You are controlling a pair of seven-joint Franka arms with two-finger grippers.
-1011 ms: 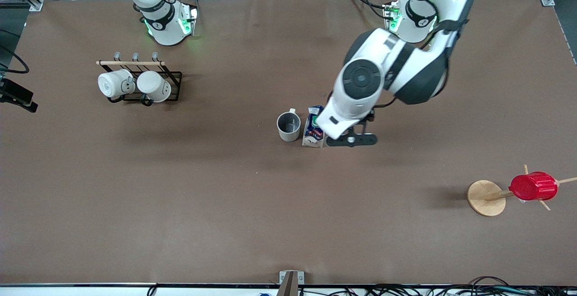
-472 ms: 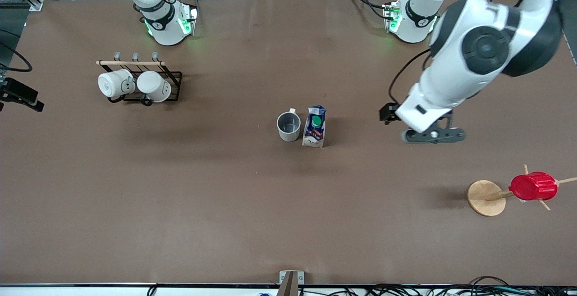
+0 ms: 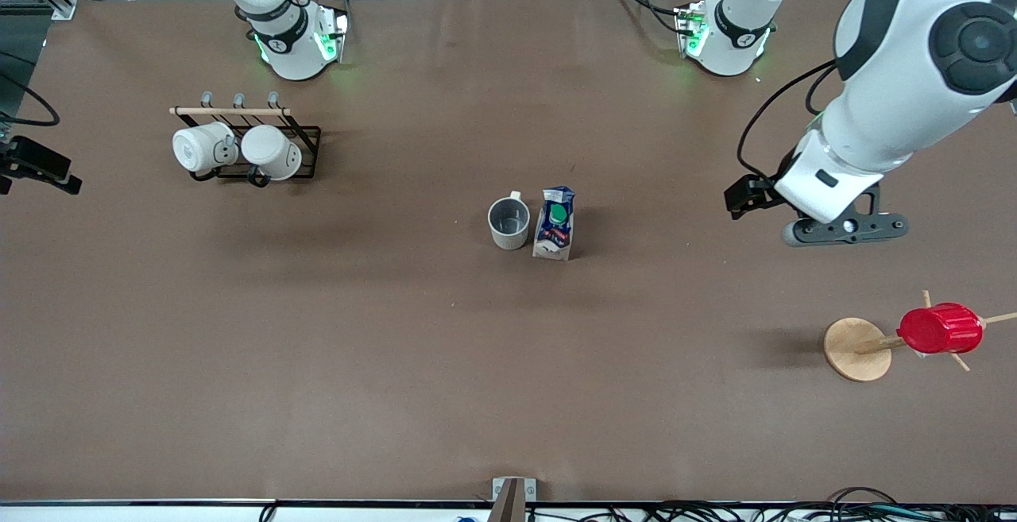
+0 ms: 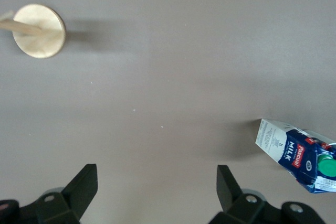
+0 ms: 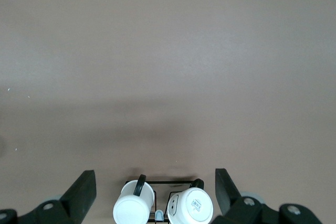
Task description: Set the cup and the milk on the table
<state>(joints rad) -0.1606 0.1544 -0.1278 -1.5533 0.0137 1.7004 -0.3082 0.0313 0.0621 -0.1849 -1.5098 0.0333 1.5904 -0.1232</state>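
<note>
Table (image 3: 397, 395) of plain matte brown sheet carries small grey mug (image 3: 508, 222) touching blue-and-white gable-top milk carton (image 3: 554, 222) mid-surface — left gripper (image 4: 155, 192) spread, empty, over bare table toward its own end — right gripper (image 5: 154, 195) spread, waiting above black wire mug rack (image 5: 164, 203).

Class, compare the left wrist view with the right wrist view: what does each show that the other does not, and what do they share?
Only the left wrist view shows the milk and a round wooden base. Only the right wrist view shows the black wire rack with two white mugs. Both show the bare brown table and their own open gripper, the left gripper and the right gripper, holding nothing.
</note>
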